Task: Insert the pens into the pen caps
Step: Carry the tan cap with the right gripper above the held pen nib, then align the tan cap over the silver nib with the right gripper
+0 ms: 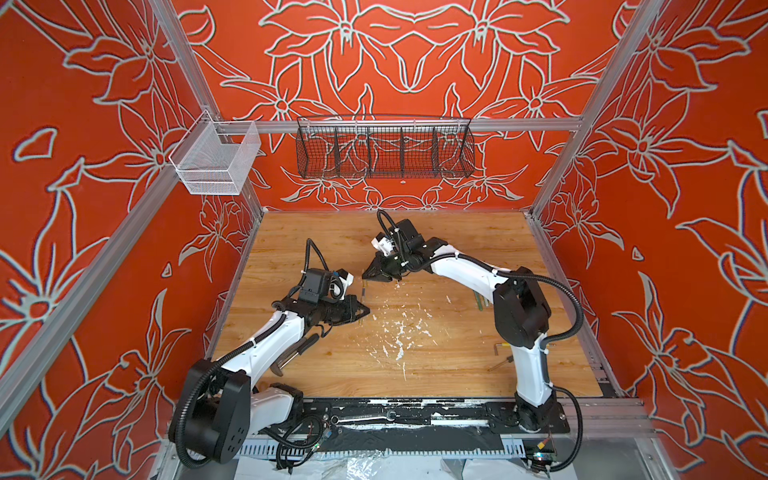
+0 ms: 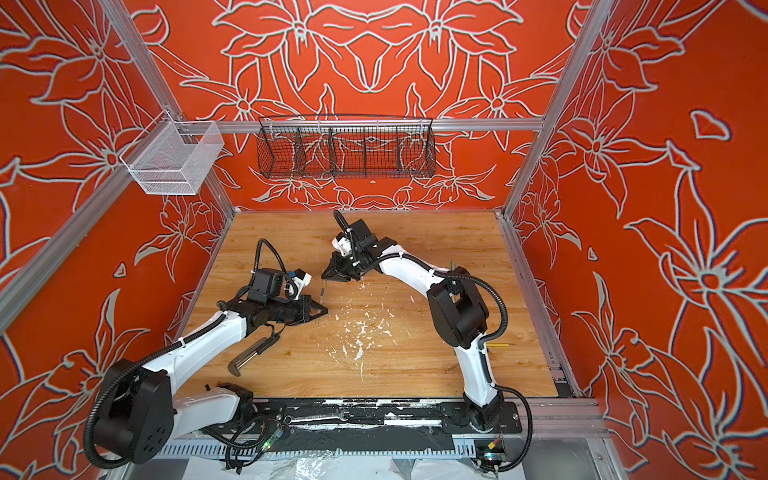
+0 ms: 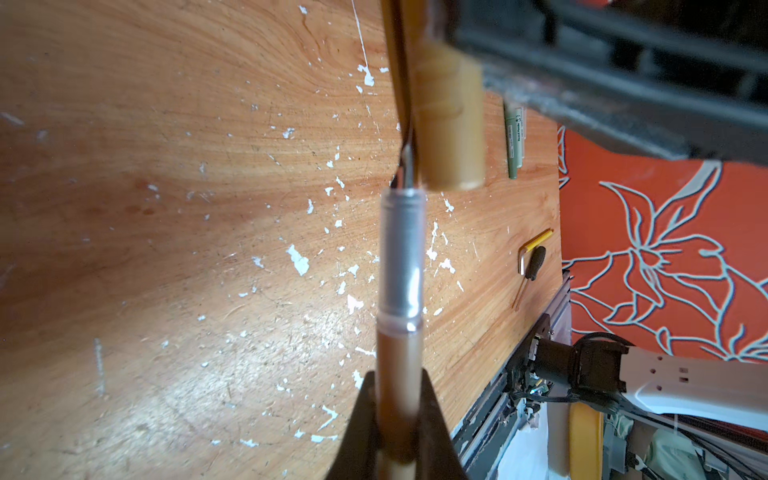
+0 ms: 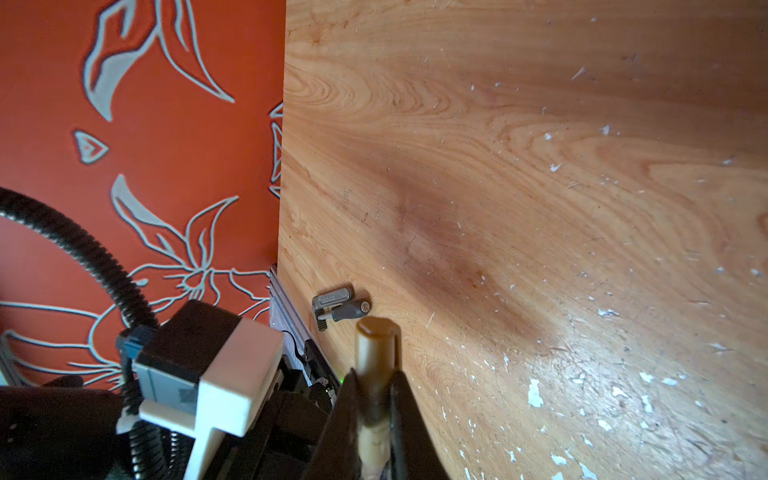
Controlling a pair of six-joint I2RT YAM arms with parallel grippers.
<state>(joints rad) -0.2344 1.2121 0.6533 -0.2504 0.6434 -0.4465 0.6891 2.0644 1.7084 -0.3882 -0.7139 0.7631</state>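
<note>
Tan pen [image 3: 401, 257] clamped in left end effector [image 3: 399, 388] | tan cap [image 4: 376, 345] clamped in right end effector [image 4: 376, 384]

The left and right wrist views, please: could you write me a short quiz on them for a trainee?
1. True or false: the left gripper is shut on a tan pen.
2. What does the right gripper hold? A) a tan pen cap B) a spoon C) nothing
3. Is the pen's dark tip inside the cap?
Key: 1 true. 2 A. 3 No, the tip shows beside the cap.
</note>
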